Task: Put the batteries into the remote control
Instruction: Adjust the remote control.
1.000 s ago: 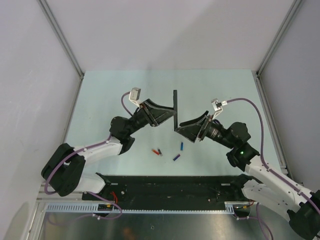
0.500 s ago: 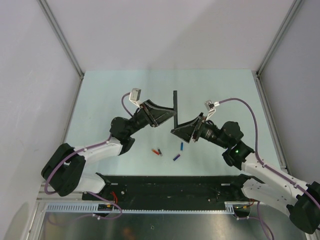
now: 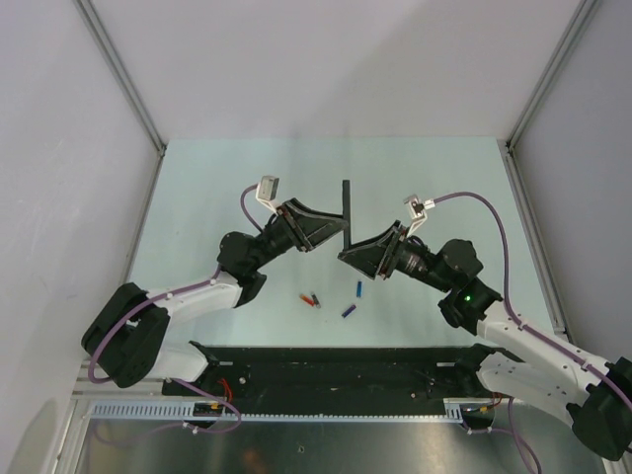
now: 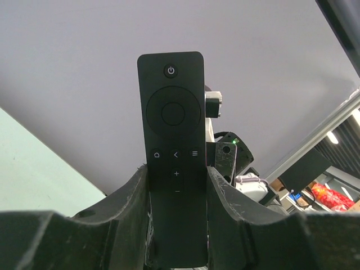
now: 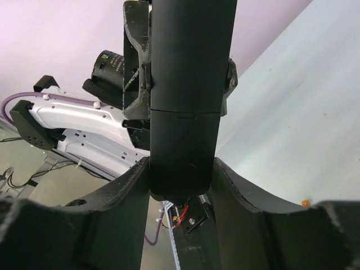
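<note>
The remote control [image 3: 346, 207] is a slim black bar held upright above the table. My left gripper [image 3: 338, 240] is shut on its lower half; in the left wrist view the button face [image 4: 171, 112] rises between my fingers [image 4: 138, 188]. My right gripper [image 3: 349, 253] comes from the other side, and its fingers [image 5: 132, 191] press both edges of the remote's plain back [image 5: 188, 84] at its bottom end. On the table below lie two blue batteries [image 3: 358, 289] [image 3: 348, 311] and a red one [image 3: 310, 298].
A black rail [image 3: 336, 365] runs along the near edge between the arm bases. White walls with metal posts [image 3: 118, 74] close in the pale green table [image 3: 227, 178] on three sides. The left arm's body [image 5: 84, 121] fills the background of the right wrist view.
My right gripper has moved left onto the remote's lower end and closed from wide open until its fingers meet the remote's edges. The left gripper and remote have stayed put.
</note>
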Motion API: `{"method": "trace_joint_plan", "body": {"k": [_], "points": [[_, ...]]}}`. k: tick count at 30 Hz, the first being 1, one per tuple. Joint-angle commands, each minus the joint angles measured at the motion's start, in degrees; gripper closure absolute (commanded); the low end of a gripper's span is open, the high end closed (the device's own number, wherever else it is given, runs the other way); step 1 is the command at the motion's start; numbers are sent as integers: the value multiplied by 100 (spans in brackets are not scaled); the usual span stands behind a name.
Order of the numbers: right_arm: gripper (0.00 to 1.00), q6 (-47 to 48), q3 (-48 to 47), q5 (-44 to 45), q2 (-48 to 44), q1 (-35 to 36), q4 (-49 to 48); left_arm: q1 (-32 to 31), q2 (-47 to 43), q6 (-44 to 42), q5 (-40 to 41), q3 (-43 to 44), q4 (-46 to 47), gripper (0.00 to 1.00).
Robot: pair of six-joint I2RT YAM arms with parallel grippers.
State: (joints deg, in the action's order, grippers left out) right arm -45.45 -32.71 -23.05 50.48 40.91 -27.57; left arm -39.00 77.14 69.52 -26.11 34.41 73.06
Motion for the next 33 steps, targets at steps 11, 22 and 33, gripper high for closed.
{"method": "trace_joint_plan", "body": {"k": [11, 22, 33], "points": [[61, 746, -499, 89, -591, 180, 1059, 410, -147, 247, -404, -75, 332, 20], [63, 2111, -1607, 2989, -179, 1112, 4523, 166, -1368, -2125, 473, 329, -3636, 3], [63, 2075, -1818, 3764, 305, 1824, 4480, -512, -1263, -2698, 1486, 743, -5143, 8]]}}
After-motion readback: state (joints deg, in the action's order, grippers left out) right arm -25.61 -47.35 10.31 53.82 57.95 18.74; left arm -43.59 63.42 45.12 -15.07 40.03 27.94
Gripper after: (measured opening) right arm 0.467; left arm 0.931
